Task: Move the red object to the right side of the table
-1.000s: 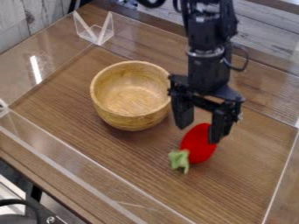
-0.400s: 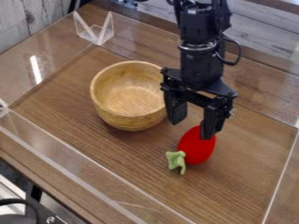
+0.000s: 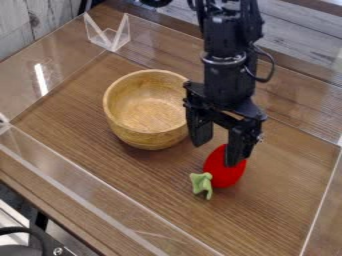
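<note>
Below the fingertips, on the table [image 3: 80, 125], lies the red object [image 3: 225, 169] — matte, egg-shaped, with a green leafy stem [image 3: 202, 184] pointing down-left toward the near wall. Gripper [image 3: 221, 146] points almost straight down, black, two fingers [image 3: 239, 147] spread wide apart. Fingers released; nothing between them is gripped. The right-hand finger, as seen in the picture, overlaps the top of the red object; whether it touches cannot be told from this angle. The other finger hangs just up and left of it, in front of the bowl's near edge.

Bowl [image 3: 148, 107]: round, light wood, upright, nothing visible inside. It sits just left of the fingers, close beside the red object but apart from it.

Clear acrylic walls [image 3: 67, 195] run along the table edges; a clear folded piece [image 3: 107, 32] stands at the far left, well apart from the fingers.

Arm [image 3: 227, 35] rises up and back from the gripper, black, with a cable looping off its side.
</note>
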Robot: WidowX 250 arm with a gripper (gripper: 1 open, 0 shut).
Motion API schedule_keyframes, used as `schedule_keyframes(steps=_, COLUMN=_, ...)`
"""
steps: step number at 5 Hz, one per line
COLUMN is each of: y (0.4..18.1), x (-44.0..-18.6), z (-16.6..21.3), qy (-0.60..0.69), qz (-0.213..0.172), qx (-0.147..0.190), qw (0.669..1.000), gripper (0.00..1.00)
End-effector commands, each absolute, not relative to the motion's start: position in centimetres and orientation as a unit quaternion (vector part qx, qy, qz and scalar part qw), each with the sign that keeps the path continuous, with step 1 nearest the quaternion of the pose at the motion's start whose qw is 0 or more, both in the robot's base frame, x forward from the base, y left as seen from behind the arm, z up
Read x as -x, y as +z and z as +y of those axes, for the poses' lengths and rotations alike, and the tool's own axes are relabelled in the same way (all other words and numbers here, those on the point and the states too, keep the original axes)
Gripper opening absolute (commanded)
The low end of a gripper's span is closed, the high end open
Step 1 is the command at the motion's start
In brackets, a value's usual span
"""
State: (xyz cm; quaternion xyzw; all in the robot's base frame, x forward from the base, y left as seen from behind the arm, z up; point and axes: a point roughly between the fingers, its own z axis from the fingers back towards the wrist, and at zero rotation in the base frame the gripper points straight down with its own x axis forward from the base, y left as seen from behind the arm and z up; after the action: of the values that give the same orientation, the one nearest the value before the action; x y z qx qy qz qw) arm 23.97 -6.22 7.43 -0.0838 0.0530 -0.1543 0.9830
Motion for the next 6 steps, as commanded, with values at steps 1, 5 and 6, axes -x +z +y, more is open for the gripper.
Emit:
schedule_keyframes(steps=1, y=6.4, x=-24.0, z=-6.2, qy=-0.136, qz=0.041, qx=0.082, qw=0.986, gripper=1.0)
schedule_keyframes(steps=5, y=6.6, x=-23.0, z=-6.3, qy=-0.007, qz=0.017, qx=0.077, qw=0.997, gripper=0.0)
schedule_keyframes(steps=6, y=7.2, x=-24.0, z=-7.9, qy=-0.019, qz=0.003, qx=0.076, qw=0.997, gripper=0.0)
